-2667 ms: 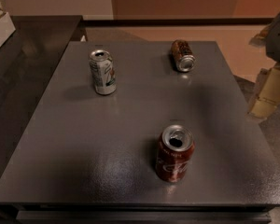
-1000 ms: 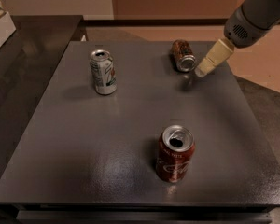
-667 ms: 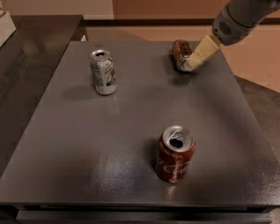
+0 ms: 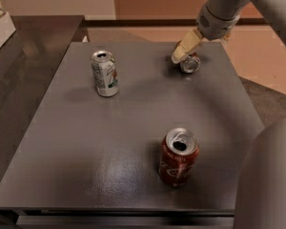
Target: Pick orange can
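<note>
1. Orange can (image 4: 190, 64) lying on its side at the upper right of the frame, near the far right edge of the dark grey surface (image 4: 109, 137), silver top turned toward the camera.
2. Pincer (image 4: 177, 57) right at that can, reaching down from the upper right. Cream tip over the can's upper left side, hiding most of the brownish body and leaving only the silver end and a sliver of the side in sight.
3. Touching the can or just above it: cannot tell. Open, not gripping.
4. Grey arm (image 4: 220, 8) slanting from the top right corner down to the pincer.
5. White-and-green can (image 4: 105, 74) upright in the upper left part of the surface, well apart from the pincer.
6. Dark red cola can (image 4: 178, 157) upright in the lower middle, opened top showing, well apart from both other cans.
7. Blurred grey rounded shape (image 4: 269, 175) filling the lower right corner, in front of the surface's edge.
</note>
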